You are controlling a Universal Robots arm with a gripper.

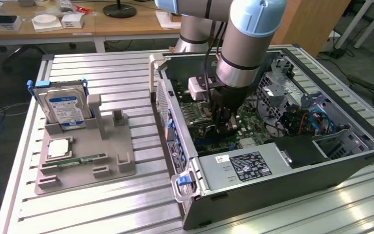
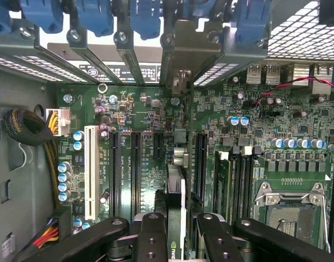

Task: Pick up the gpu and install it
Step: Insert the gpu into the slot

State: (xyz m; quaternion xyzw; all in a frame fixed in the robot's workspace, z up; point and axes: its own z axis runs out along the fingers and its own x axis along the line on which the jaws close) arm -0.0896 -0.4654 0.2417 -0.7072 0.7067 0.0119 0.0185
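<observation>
Gripper (image 2: 175, 232) — fingers (image 2: 151, 237) partly closed, clamped on the gpu (image 2: 176, 191) from both faces; card held edge-on between the black pads.

Gpu — inside the open computer case (image 1: 258, 170), over the motherboard (image 2: 139, 114), among the black expansion slots (image 2: 135, 164). Long axis runs parallel to those slots; far end with the metal bracket (image 2: 180, 82) points at the rear slot openings under the blue clips (image 2: 145, 16).

Exterior view — arm (image 1: 242, 53) reaches down into the case; hard drive (image 1: 65, 108) stands in the grey holder (image 1: 83, 161), to the exterior view's left.
</observation>
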